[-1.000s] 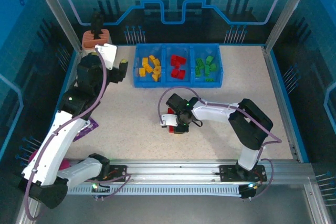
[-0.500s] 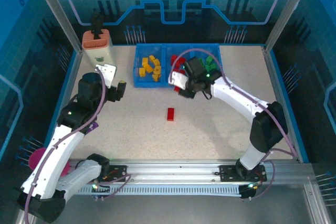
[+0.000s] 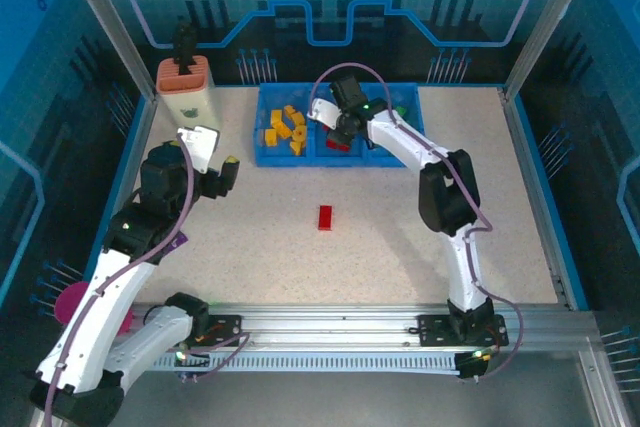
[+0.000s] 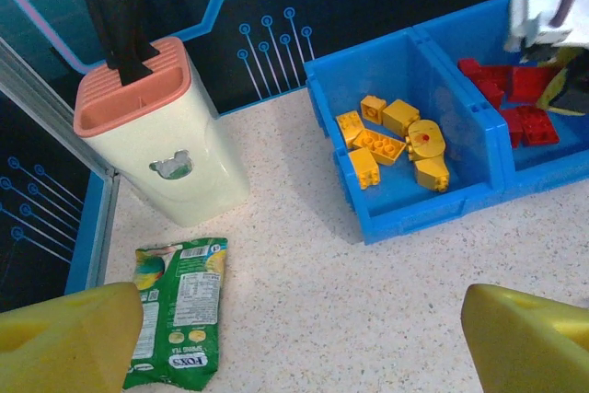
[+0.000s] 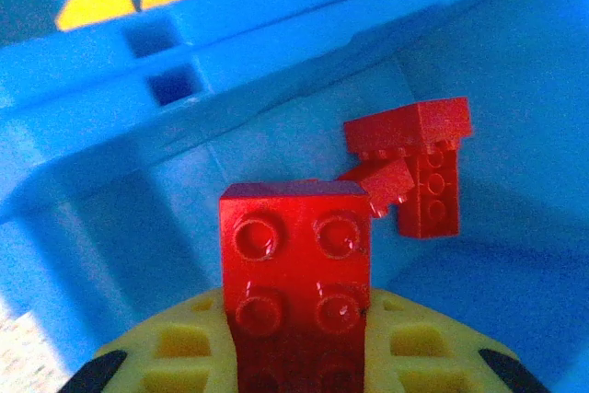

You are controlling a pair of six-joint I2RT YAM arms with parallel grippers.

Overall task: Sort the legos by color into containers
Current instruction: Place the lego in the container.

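Observation:
The blue three-part tray (image 3: 300,158) stands at the back of the table. Yellow legos (image 3: 285,130) lie in its left compartment, and a bit of green lego (image 3: 401,111) shows in the right one behind the right arm. My right gripper (image 3: 341,138) hangs over the middle compartment, shut on a red brick (image 5: 296,264) that stands up between its yellow fingers (image 5: 433,347). More red bricks (image 5: 419,158) lie below it. One red brick (image 3: 325,217) rests on the table centre. My left gripper (image 3: 222,175) is open over bare table, left of the tray (image 4: 433,209).
A cream-and-orange holder (image 3: 186,87) stands at the back left, with a green snack packet (image 4: 179,310) in front of it. A purple packet (image 3: 170,244) and a pink cup (image 3: 75,302) lie by the left arm. Frame posts ring the table.
The right gripper rose from the table centre with a red brick and carried it back over the tray's middle compartment. The left arm drew back from the tray and opened slightly wider.

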